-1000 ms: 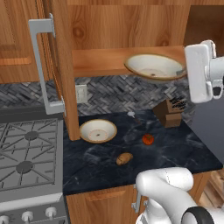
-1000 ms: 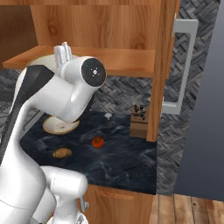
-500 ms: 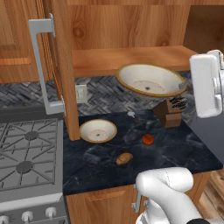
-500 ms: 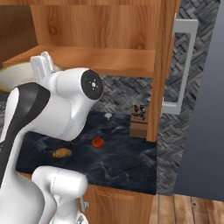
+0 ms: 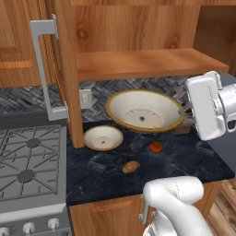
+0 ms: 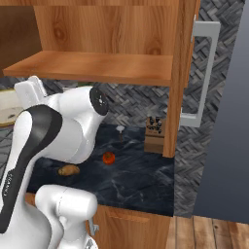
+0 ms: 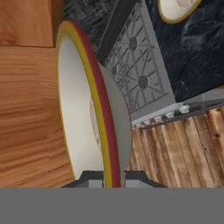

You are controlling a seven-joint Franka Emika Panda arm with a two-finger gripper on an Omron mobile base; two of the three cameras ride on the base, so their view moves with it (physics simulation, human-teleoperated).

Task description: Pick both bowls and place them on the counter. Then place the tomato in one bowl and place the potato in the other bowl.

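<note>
Cream inside and tan at the rim, the held bowl (image 5: 144,112) is what we see clamped by its edge in the end effector (image 7: 108,178), whose jaws pinch the rim at the bottom of the hand view. In the left base view this bowl hangs tilted in the air, its inside facing us, below the wooden shelf (image 5: 143,63) and above the back of the black marble counter (image 5: 184,159). The white arm (image 5: 209,109) reaches it from the right.

Outward from there, we find the second bowl (image 5: 103,138) sitting upright on the counter, down and to the left of the held one, close to the stove (image 5: 27,159). The tomato (image 5: 156,147) lies on the counter just below the held bowl. The potato (image 5: 131,167) lies nearer the counter's front edge, between the tomato and the second bowl, apart from both. In the right base view a knife block (image 6: 154,135) stands against the backsplash.
</note>
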